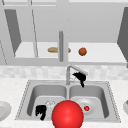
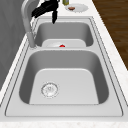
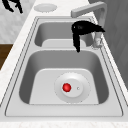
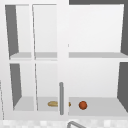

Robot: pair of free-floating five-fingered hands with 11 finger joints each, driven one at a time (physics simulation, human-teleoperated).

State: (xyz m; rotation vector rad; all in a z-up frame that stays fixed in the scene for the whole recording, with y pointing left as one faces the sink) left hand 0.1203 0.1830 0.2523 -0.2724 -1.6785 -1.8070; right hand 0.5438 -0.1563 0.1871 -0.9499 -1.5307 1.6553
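Observation:
My right hand (image 1: pixel 80 76) hovers over the back of the right basin, just under the faucet spout (image 1: pixel 77 69). In the right side view the right hand (image 3: pixel 83 28) has straight fingers reaching toward the faucet (image 3: pixel 97 15) and its thumb hanging down. The same hand (image 2: pixel 46 8) shows in the left side view beside the faucet neck (image 2: pixel 27 22). My left hand (image 1: pixel 40 111) hangs with relaxed fingers at the left basin's front rim, holding nothing. A white plate (image 3: pixel 77 93) with a small red thing (image 3: pixel 66 87) lies in the right basin.
A large red ball (image 1: pixel 67 114) covers the sink's front rim. Plates sit on the counter at the left (image 1: pixel 3 110) and at the right (image 2: pixel 76 7). The open wall cabinet's lower shelf (image 4: pixel 100 106) holds a bread loaf (image 4: pixel 53 103) and an orange ball (image 4: pixel 83 105).

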